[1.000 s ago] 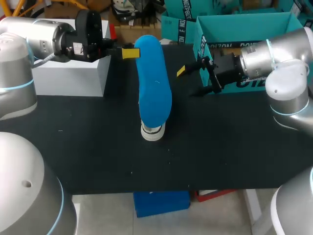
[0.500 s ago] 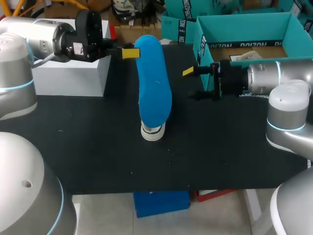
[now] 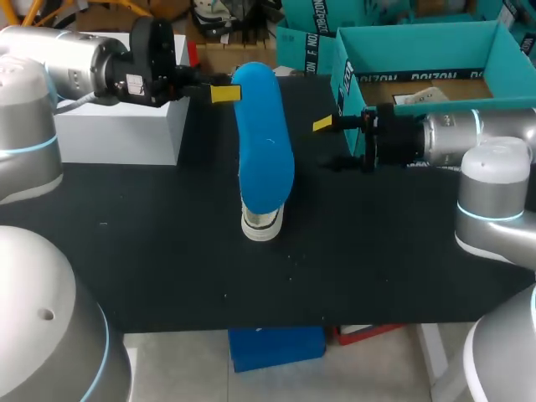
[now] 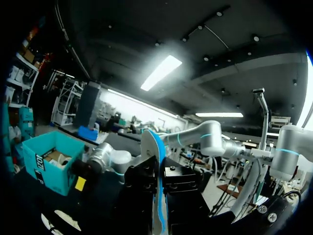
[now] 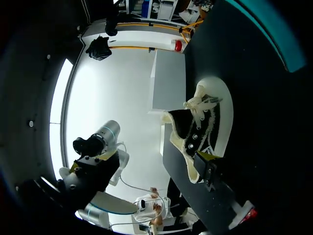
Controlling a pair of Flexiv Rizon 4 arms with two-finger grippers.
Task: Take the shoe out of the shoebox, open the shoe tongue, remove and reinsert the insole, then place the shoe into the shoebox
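Left gripper was clamped on the insole, right gripper released; I reckoned pinning the shoe first would keep it steady.

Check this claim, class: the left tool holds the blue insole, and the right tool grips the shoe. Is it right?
Not quite. The left tool does hold the insole, but the right tool grips nothing: it is open, apart from the shoe, near the shoebox. The head view shows it.
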